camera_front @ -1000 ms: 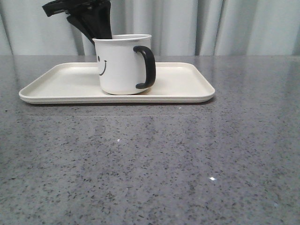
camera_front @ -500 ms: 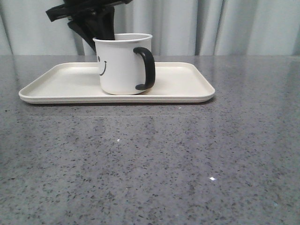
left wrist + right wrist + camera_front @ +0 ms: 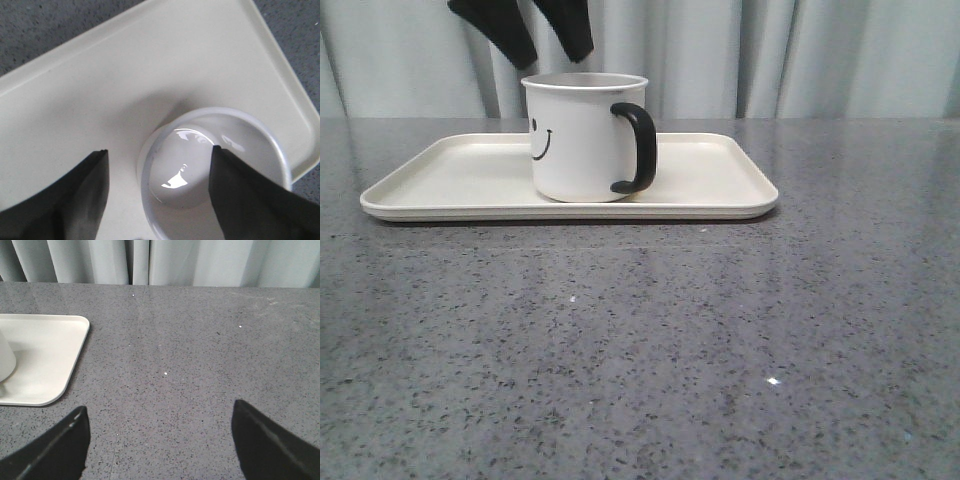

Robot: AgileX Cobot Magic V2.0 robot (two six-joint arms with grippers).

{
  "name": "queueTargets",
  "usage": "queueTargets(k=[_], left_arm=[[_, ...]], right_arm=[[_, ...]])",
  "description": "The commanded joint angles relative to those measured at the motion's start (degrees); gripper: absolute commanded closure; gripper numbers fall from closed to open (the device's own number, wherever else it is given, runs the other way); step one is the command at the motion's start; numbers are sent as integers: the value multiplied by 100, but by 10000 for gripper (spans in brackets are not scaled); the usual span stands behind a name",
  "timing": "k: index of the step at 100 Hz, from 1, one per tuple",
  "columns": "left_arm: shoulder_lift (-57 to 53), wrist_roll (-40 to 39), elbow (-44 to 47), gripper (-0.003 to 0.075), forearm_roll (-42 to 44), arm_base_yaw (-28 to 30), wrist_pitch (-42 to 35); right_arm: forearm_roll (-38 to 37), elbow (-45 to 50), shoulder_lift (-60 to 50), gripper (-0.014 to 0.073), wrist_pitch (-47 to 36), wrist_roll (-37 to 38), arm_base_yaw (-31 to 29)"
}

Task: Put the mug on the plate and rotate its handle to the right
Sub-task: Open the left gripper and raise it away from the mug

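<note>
Since the earlier front views the left gripper (image 3: 542, 38) has risen: its fingers, then low behind the mug (image 3: 582, 138), now hang above the rim and clear of it. The handle (image 3: 638, 148) has turned slightly further toward 3 o'clock.

The mug stands upright on the plate (image 3: 450, 182), about at the plate's middle, with the smiley print at its 9 o'clock side and the handle at its 3 o'clock side, angled a little toward the camera. In the left wrist view the fingers (image 3: 85, 200) stand spread wide with nothing between them; one lies above the plate outside the mug, the other above the mug's open mouth (image 3: 220, 180). The right gripper (image 3: 160, 450) hovers above the bare table (image 3: 200, 350), also spread wide and empty, beside the plate's corner (image 3: 75, 335).

Risks, as judged: if the left arm moves sideways before it has more height, a finger may catch the rim and tip or slide the mug. The handle seems not quite square to the right; a further nudge could push the mug along the smooth plate.

Hidden or unclear: the front view crops the left gripper at the top edge; the right gripper is outside that view; the handle cannot be made out in either wrist view; the mug's base contact is partly shadowed.
</note>
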Motion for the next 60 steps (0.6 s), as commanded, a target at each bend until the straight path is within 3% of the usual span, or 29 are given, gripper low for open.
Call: queueTargets(k=[1, 28, 60], left_arm=[[-610, 4, -207, 290, -30, -43, 59], [-1511, -22, 304, 290, 489, -30, -296], [-3129, -147, 2622, 301, 852, 285, -1344]], right_arm=[[-13, -184, 82, 10, -475, -34, -34], [-13, -184, 82, 10, -390, -34, -34], [-13, -184, 82, 10, -359, -34, -34]])
